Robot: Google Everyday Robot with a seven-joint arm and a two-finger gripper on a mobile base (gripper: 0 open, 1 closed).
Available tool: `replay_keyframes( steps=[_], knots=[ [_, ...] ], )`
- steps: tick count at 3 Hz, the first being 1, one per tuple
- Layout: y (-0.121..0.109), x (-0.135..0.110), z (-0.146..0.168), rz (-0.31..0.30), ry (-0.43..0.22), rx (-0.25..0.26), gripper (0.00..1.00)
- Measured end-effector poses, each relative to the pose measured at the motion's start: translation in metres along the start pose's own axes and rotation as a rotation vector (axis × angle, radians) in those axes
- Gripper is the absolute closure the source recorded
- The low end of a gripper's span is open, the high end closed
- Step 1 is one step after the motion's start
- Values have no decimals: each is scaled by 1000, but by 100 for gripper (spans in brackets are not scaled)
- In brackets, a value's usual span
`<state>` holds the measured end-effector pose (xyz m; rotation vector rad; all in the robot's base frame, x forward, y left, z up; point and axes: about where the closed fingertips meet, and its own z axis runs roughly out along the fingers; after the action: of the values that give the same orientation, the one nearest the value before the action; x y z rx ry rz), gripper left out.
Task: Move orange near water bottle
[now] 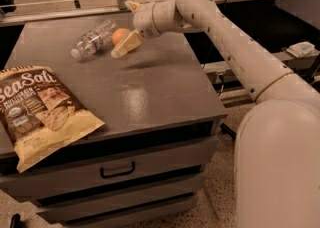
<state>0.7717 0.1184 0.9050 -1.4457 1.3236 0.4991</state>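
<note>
One orange (119,36) at the gripper (123,33), just 3 o'clock of the water bottle (94,39); it's not gripped, but on the table, so move gently without nudging the bottle.

Smooth, seemingly plastic pincer (124,31) above matt grey table (150,97), beside clear ribbed plastic water bottle (94,41).

The gripper (121,28) hangs over the far side of a grey cabinet (160,97), fingers (125,46) spread. Well apart from those fingers, at the near left corner, a sea salt chip bag (42,112) lies flat, its bottom edge poking past the front. Well below them, the drawer front carries a dark handle (117,170). Far right of the fingers, a small white object (302,48) sits on a low shelf.
</note>
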Motion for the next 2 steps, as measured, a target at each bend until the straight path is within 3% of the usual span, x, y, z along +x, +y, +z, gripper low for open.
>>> replay_keyframes(
  steps=[1,2],
  knots=[
    [-23,-17,-28,-40,2,42,0],
    [-28,-18,-33,-36,116,7,0]
  ],
)
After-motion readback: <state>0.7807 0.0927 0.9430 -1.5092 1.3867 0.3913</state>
